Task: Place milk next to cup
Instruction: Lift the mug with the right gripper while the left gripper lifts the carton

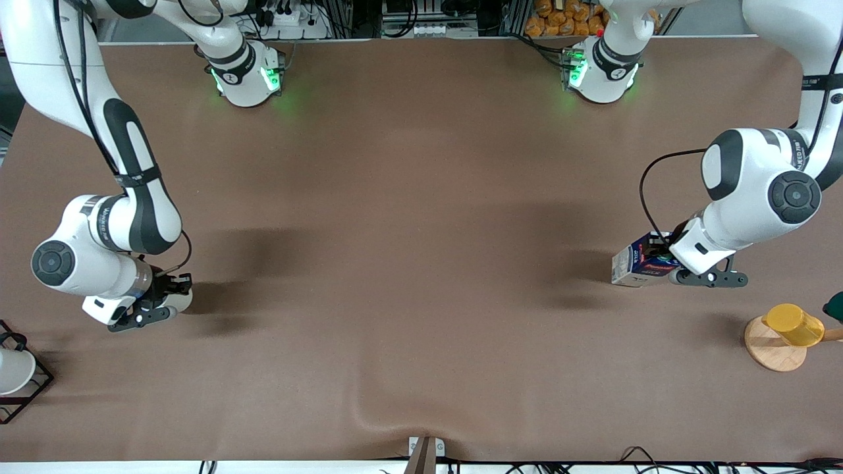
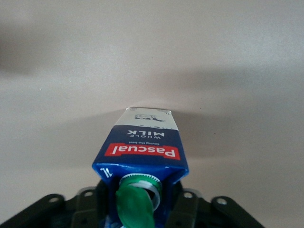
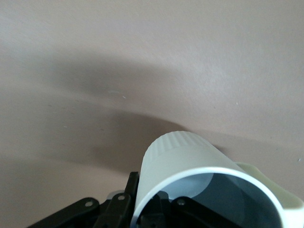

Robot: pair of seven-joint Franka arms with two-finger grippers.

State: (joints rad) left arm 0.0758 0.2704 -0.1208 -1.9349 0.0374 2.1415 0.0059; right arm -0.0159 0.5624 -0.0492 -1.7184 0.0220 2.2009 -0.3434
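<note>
The milk (image 1: 637, 263), a dark-blue and white carton with a red label band, stands upright at the left arm's end of the table. My left gripper (image 1: 660, 255) is closing on its gable top. In the left wrist view the black fingers flank the milk (image 2: 142, 145) just below its green cap (image 2: 135, 204), with the left gripper (image 2: 140, 202) closing round it. At the right arm's end, my right gripper (image 1: 170, 294) is shut on the cup (image 1: 184, 300), mostly hidden under the hand. The right wrist view shows the beige cup (image 3: 190, 159) with its rim pinched by the right gripper (image 3: 151, 202), one finger inside and one outside.
A yellow cup (image 1: 793, 324) lies on a wooden disc (image 1: 769, 352) nearer the front camera than the milk. A dark green object (image 1: 835, 306) pokes in beside it. A white cup (image 1: 12, 370) sits in a black wire rack (image 1: 33, 388) at the right arm's end.
</note>
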